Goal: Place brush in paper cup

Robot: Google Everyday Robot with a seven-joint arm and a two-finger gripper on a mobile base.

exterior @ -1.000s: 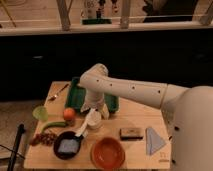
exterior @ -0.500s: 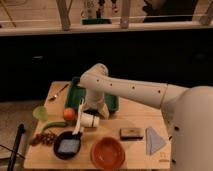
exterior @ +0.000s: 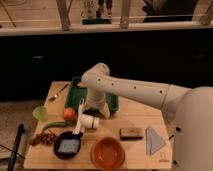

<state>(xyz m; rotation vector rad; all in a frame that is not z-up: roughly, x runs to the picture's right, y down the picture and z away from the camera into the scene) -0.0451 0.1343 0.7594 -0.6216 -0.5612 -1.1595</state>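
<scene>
The white paper cup (exterior: pixel 90 121) lies on its side on the wooden table (exterior: pixel 135 117), just right of the orange fruit. The brush (exterior: pixel 79 116) has a long pale handle and stands nearly upright at the cup's left edge, its lower end over the black pan. My gripper (exterior: pixel 94 109) hangs from the white arm, right above the cup and beside the brush's upper half. The wrist hides whether it touches the brush.
A green tray (exterior: pixel 75 93) lies behind the arm and a fork (exterior: pixel 59 93) left of it. An orange fruit (exterior: pixel 68 114), a pale green round thing (exterior: pixel 40 113), grapes (exterior: pixel 44 138), a black pan (exterior: pixel 67 145), an orange bowl (exterior: pixel 107 153), a brown block (exterior: pixel 131 133) and a bluish cloth (exterior: pixel 154 140) lie in front.
The brush has risen from a slanted lie to nearly upright beside the cup. The cup has tipped onto its side and the arm has barely shifted.
</scene>
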